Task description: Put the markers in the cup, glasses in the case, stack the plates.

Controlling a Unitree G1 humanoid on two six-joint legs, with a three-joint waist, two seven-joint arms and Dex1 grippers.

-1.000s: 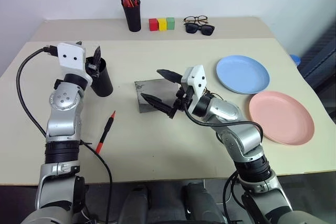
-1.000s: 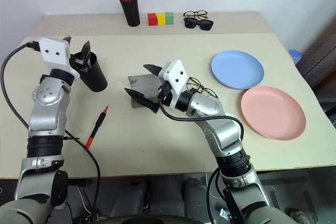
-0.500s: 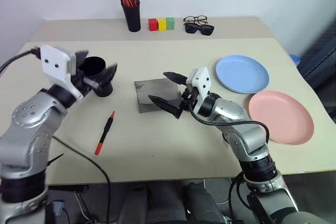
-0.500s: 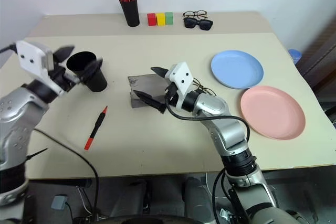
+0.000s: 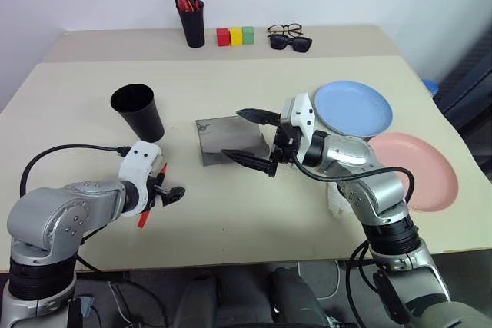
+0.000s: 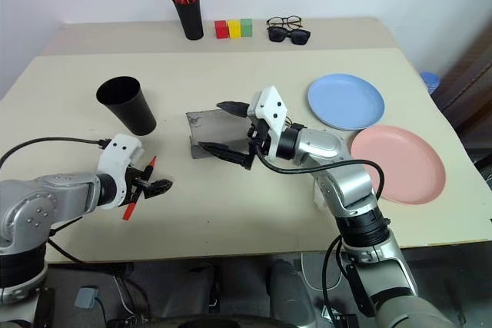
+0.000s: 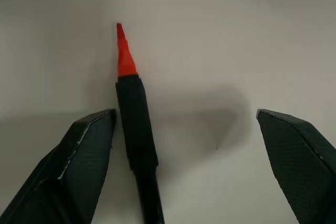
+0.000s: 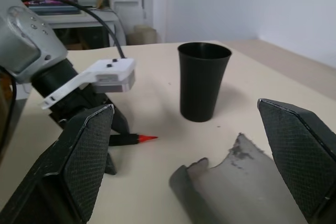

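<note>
Left wrist view, red marker between open left hand fingers

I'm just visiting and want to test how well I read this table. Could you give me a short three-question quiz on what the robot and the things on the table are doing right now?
1. True or false: the left gripper has its fingers closed on the red marker.
2. Which plate lies nearer the back wall: A) the light blue plate B) the pink plate
3. Fill in: the right gripper hovers, fingers spread, above the grey ____.

Key
1. False: the fingers are apart, with the marker lying on the table between them, close to one finger.
2. A
3. case
</note>
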